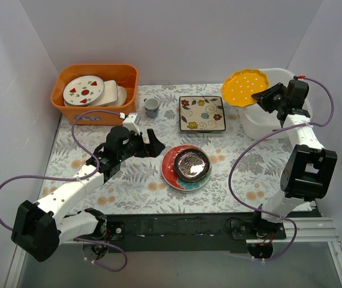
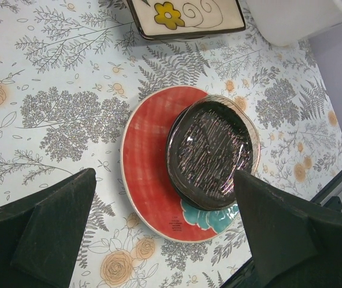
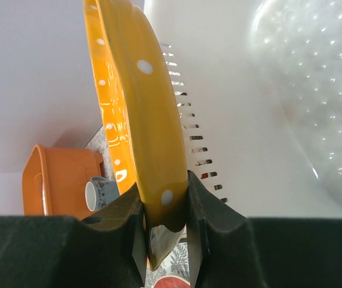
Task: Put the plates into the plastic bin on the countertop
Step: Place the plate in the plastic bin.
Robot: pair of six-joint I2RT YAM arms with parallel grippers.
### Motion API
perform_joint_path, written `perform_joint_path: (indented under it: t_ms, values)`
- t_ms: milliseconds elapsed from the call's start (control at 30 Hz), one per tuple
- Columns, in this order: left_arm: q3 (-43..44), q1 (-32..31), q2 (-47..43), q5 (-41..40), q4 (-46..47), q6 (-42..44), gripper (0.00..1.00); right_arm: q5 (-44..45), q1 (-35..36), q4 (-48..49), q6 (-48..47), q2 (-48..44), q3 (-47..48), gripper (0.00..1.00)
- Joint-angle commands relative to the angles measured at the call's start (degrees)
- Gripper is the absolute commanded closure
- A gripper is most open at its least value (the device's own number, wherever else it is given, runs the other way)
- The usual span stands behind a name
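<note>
1. The yellow scalloped plate [image 1: 243, 87] is pinched by its rim between the fingers of the right gripper [image 3: 164, 191], which are closed onto the edge from both faces
2. In the right wrist view the plate is seen standing nearly on edge, its broad face running away from the fingers
3. In the top view the plate is seen raised over the far left corner of the white bin [image 1: 258, 127], partly past the rim on the countertop [image 1: 129, 183] side
4. The bin's hollow lies to the right of the plate and below it; its slotted wall is seen just beside the plate in the wrist view, and a clear glass plate [image 3: 315, 90] is already lying inside
5. The coming move is judged to turn on that offset: the plate probably has to be carried rightward over the hollow and laid flatter before it is let go, or its edge may catch the rim
6. The left gripper [image 1: 155, 143] is spread wide and holds nothing; it is poised just left of the dark round plate [image 1: 192, 164], which is stacked on the red-and-teal plate [image 1: 172, 173]
7. The cream square plate [image 1: 202, 113] lies flat between that stack and the bin, nearer to the right arm
</note>
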Motion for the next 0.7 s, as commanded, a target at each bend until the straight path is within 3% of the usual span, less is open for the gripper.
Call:
perform_joint_path:
  t_ms: [0,267,667]
  values:
    - [-0.39,-0.15,-2.05,0.67,-0.19,0.50,0.02,0.79,-0.71,14.90,4.90,-4.72,1.63,0.99]
    - [-0.48,-0.15,-2.40,0.58,-0.10,0.41,0.02,2.37,-2.55,20.52,9.64,-4.90,-1.89,0.99]
    - [-0.92,-0.15,-1.97,0.06,-0.10,0.24,0.02,13.26,-2.99,26.76,13.25,-8.06,-7.68,0.99]
